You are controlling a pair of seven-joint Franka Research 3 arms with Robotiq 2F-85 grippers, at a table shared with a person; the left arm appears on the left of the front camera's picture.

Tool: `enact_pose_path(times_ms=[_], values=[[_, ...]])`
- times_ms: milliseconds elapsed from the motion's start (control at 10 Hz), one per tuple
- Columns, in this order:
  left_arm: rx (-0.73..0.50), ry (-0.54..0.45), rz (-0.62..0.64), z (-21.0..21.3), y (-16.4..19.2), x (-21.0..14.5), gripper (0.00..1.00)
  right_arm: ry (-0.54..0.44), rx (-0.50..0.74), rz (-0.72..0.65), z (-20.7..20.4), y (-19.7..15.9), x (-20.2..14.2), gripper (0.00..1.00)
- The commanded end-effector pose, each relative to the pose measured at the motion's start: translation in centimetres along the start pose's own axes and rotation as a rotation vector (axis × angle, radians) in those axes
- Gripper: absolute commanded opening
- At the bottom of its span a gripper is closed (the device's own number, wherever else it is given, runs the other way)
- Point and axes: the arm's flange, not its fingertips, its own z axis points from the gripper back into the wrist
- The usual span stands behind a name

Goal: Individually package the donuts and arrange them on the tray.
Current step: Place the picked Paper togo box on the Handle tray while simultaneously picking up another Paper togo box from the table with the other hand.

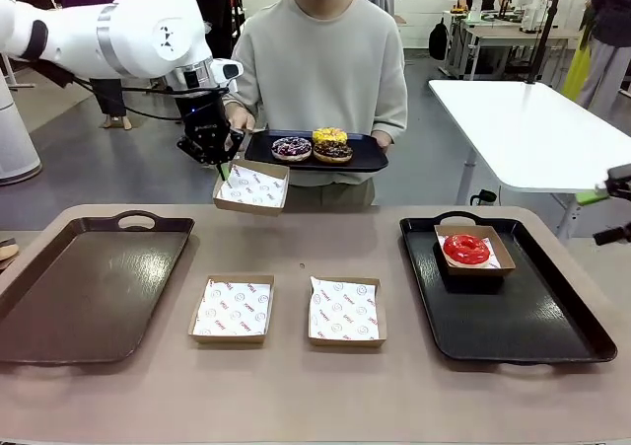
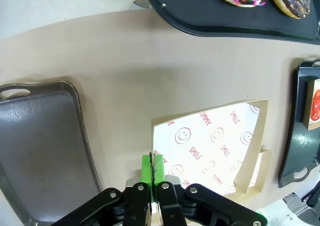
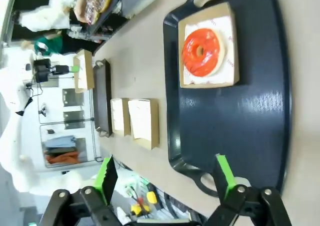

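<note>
A person across the table holds a small black tray [image 1: 365, 156] with a purple sprinkled donut [image 1: 291, 148], a yellow donut [image 1: 329, 135] and a chocolate donut [image 1: 333, 152]. Just in front of and below it, my left gripper [image 1: 225, 165] is shut on the rim of a paper-lined cardboard box [image 1: 252, 187], which hangs above the table. The left wrist view has the green pads [image 2: 150, 167] pinching that box [image 2: 215, 143]. The red donut [image 1: 465, 249] lies in a box on the black tray [image 1: 532, 327] at the right. My right gripper [image 3: 165, 176] hovers open beyond that tray's near handle.
Two empty lined boxes [image 1: 233, 309] [image 1: 345, 312] sit at the table's front middle. A large brown tray [image 1: 89, 282] lies at the left. A white table [image 1: 532, 129] stands behind on the right.
</note>
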Motion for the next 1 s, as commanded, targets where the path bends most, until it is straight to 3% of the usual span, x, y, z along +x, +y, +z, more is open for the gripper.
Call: enact_pose_path(times_ms=[0,400,500,800,900], values=[[0.077,0.008,0.018,0.8,-2.1,1.4,0.00,-0.061,0.082,0.024,0.6,-1.6,-2.1,1.00],[0.153,0.007,0.068,1.1,-4.4,2.9,0.00,-0.148,0.166,0.007,2.5,-5.6,-5.3,1.00],[0.096,0.004,0.022,1.0,-3.0,1.1,0.00,-0.168,0.183,-0.003,2.7,-6.3,-5.8,1.00],[0.096,0.004,0.022,1.0,-3.0,1.1,0.00,-0.240,0.168,-0.017,2.5,-7.3,-4.9,1.00],[0.096,0.004,0.022,1.0,-3.0,1.1,0.00,-0.182,0.164,-0.038,3.4,-6.6,-5.8,1.00]])
